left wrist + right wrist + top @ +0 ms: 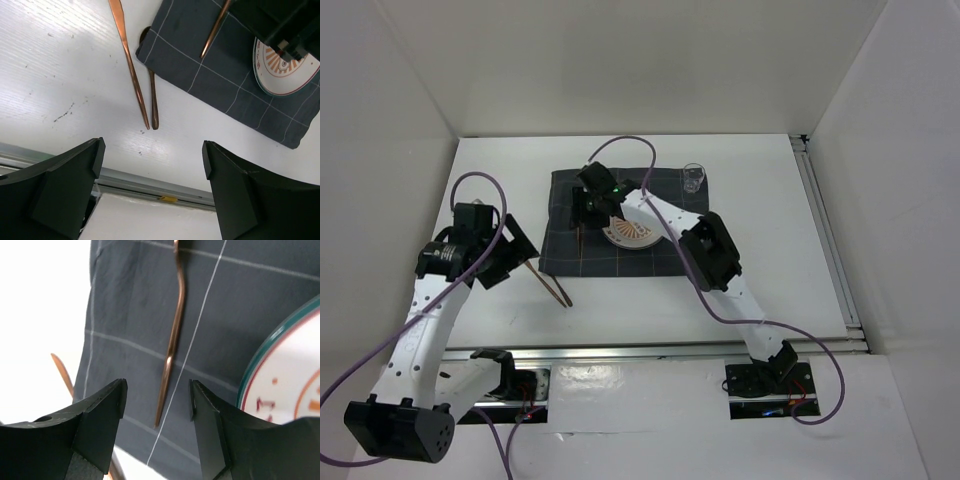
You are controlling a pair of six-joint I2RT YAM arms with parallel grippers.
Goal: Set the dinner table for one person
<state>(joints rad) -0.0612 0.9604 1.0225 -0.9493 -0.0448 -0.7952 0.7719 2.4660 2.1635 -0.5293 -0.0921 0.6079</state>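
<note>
Left fingers (65, 185) spread wide, empty; right fingers (100, 410) parted above copper utensil (172, 350); plate (285, 370) marks unreadable.

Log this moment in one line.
right pincer: open over copper utensil on cloth | left pincer: open, empty | plate: on cloth | glass: cloth's far corner

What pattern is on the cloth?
The cloth is dark navy with white grid lines; left wrist view.

Seen from above: the dinner table (770, 260), a broad white rectangle, matte, flat and level, with a metal rail (700, 347) along its 6 o'clock and 3 o'clock edges and faint dark scuffs toward 8 o'clock.
</note>
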